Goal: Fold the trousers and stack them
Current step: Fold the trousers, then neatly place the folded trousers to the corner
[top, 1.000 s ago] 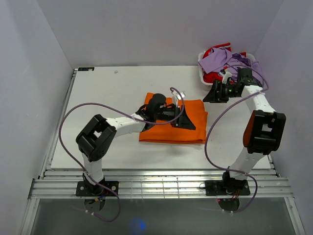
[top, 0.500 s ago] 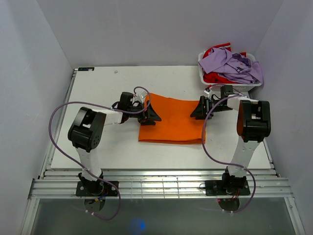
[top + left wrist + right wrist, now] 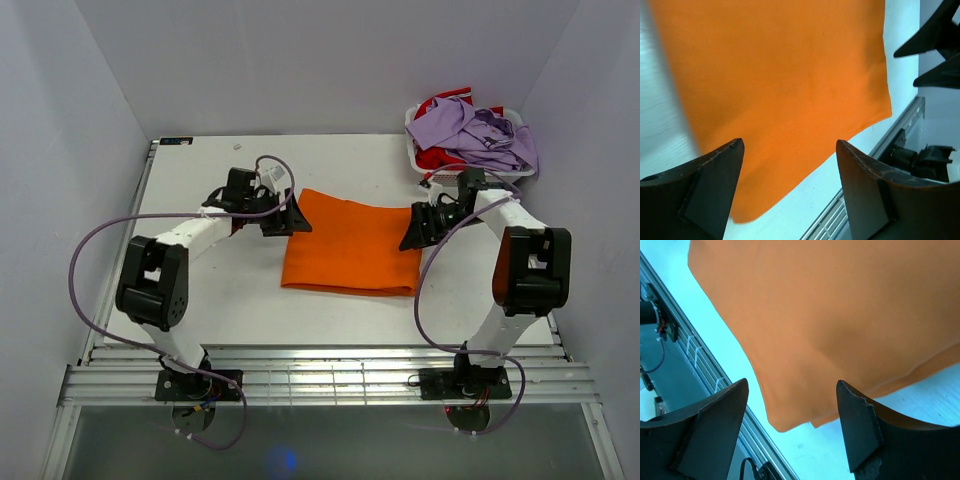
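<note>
The orange trousers (image 3: 352,243) lie folded into a flat rectangle on the middle of the white table; they also show in the left wrist view (image 3: 780,85) and the right wrist view (image 3: 840,315). My left gripper (image 3: 290,222) is open and empty at the fold's far left corner. My right gripper (image 3: 413,232) is open and empty at the fold's right edge. Both hover above the cloth, holding nothing.
A white basket (image 3: 414,150) at the far right corner holds a lilac shirt (image 3: 478,135) over a red garment (image 3: 435,104). The table's near edge is a slatted metal rail (image 3: 320,375). Purple cables loop beside each arm.
The left gripper has moved back off the fold's middle to its far left corner. The right gripper has come down a little along the fold's right edge. The fold lies flatter.
</note>
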`<state>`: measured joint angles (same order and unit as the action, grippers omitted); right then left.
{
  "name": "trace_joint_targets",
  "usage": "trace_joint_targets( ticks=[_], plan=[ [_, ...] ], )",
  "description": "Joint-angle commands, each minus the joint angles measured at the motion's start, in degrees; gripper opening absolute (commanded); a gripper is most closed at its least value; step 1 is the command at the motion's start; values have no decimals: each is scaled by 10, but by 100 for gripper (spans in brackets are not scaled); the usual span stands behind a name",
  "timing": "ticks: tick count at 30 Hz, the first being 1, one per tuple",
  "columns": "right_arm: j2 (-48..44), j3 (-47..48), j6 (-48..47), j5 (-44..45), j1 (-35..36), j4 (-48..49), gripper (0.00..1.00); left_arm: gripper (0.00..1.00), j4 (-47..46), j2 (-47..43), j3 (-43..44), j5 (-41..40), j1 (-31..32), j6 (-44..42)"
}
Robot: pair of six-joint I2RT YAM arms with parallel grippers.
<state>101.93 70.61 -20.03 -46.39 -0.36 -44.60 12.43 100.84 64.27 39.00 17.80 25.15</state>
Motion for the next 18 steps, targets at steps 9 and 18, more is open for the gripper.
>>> trace_joint_targets(
  ticks=[9, 18],
  plan=[
    [47, -77, -60, 117, 3, -46, 75, 87, 162, -19, 24, -118, -68, -144],
    [84, -90, -48, 265, 4, 14, 59, 78, 108, 99, 83, -26, -61, -125]
  ],
)
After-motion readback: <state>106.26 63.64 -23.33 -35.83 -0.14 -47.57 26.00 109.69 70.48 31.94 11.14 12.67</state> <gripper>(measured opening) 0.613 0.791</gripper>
